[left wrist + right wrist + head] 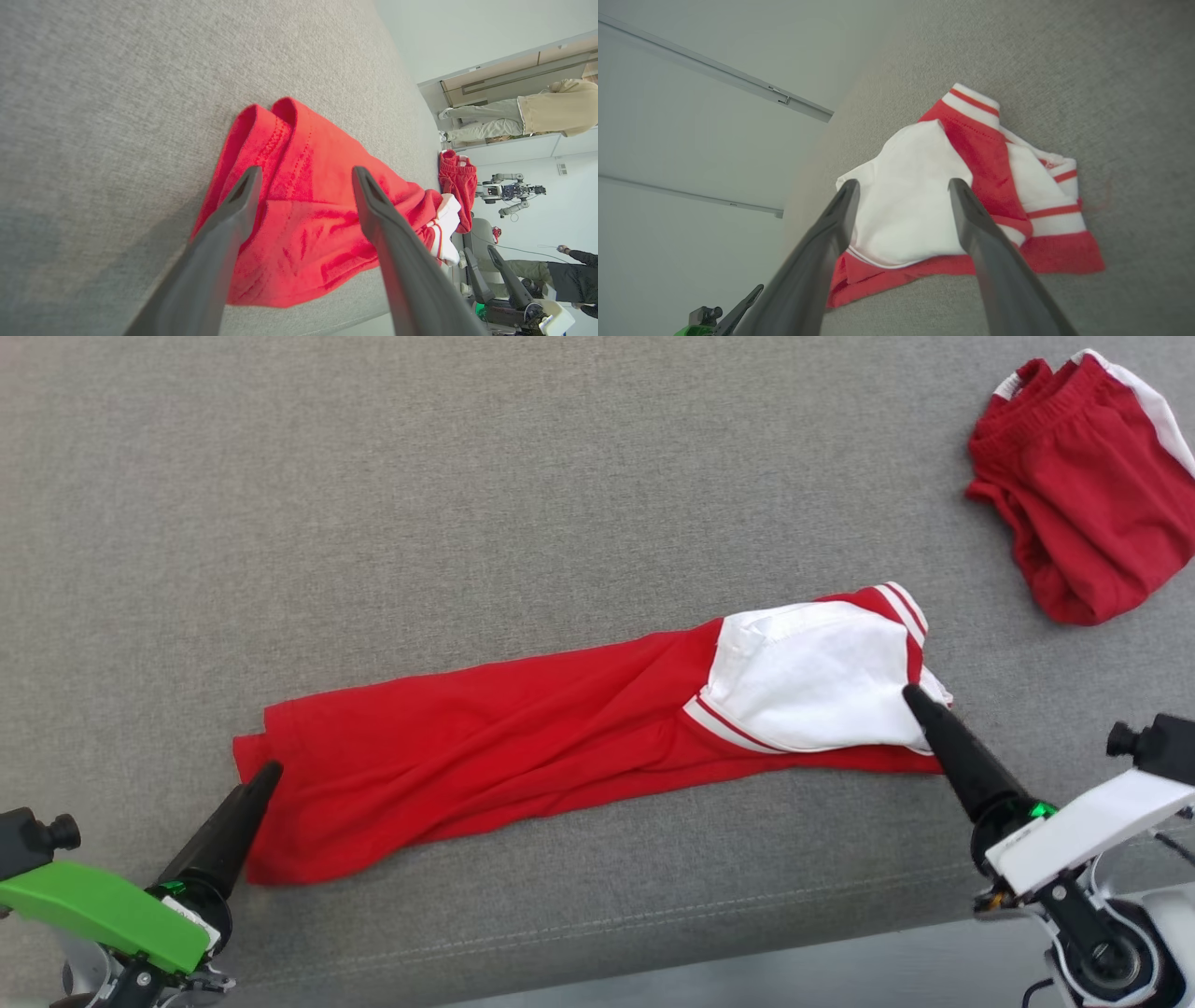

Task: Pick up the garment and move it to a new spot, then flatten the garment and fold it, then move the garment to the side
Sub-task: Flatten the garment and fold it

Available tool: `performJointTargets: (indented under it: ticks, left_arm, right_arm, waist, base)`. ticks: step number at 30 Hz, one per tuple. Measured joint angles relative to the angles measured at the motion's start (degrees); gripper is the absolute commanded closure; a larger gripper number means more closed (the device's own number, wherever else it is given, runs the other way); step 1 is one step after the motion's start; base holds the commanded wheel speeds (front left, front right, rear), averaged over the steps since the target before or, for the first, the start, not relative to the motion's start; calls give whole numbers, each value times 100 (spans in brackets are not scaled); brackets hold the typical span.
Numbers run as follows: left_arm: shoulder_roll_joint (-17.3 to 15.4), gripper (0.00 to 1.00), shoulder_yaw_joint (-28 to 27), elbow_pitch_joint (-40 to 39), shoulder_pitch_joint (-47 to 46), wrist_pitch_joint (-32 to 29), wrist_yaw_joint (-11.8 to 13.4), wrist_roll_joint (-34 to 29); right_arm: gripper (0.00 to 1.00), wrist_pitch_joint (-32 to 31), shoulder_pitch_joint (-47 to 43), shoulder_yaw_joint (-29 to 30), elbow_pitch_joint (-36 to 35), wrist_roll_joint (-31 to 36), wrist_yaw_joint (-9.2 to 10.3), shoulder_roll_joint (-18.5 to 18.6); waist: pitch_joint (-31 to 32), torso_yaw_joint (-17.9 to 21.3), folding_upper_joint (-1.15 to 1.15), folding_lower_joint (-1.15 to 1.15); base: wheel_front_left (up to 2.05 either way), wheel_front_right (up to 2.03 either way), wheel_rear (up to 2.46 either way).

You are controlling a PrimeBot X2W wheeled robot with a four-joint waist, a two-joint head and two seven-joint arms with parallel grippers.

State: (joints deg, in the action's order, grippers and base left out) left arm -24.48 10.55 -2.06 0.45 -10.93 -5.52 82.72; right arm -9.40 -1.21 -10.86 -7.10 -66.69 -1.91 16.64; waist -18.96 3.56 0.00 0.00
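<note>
The shirt is laid near the cushion edge. Left gripper and right gripper are held spread at its ends.

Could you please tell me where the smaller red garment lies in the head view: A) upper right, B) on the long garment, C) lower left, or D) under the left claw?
A: the smaller red garment sits at the grey surface's upper right, apart from the long garment.
</note>
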Motion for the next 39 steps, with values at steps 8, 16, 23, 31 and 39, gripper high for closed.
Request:
performJointTargets:
  ticks: [8, 16, 23, 31, 39]
  left_arm:
    - [-64, 0, 5, -632, 336, 460, 8, -739]
    - [-208, 0, -122, -1076, 519, 1161, 413, -1825]
    - [-218, 0, 68, -1386, 520, 1501, 713, -2737]
    - [30, 0, 118, -1424, 526, 2076, 1029, -3426]
    - [297, 0, 142, -1252, 756, 2366, 1161, -3912]
  right_arm:
    - [0, 64, -889, -392, 64, -355, -15, -491]
    - [0, 366, -899, -313, 478, -601, -164, -876]
    - [0, 612, -691, -30, 790, -751, -266, -964]
    - [0, 693, -387, 27, 1222, -818, -364, -1029]
    - [0, 737, -387, 30, 1566, -1067, -416, -1115]
  waist:
    - [27, 354, 0, 0]
    - [84, 595, 0, 0]
    - [88, 508, 0, 0]
    - [124, 272, 0, 0]
    - [330, 107, 0, 0]
  base:
    - [0, 0, 0]
    - [0, 0, 0]
    - [0, 0, 0]
    - [0, 0, 0]
    - [0, 0, 0]
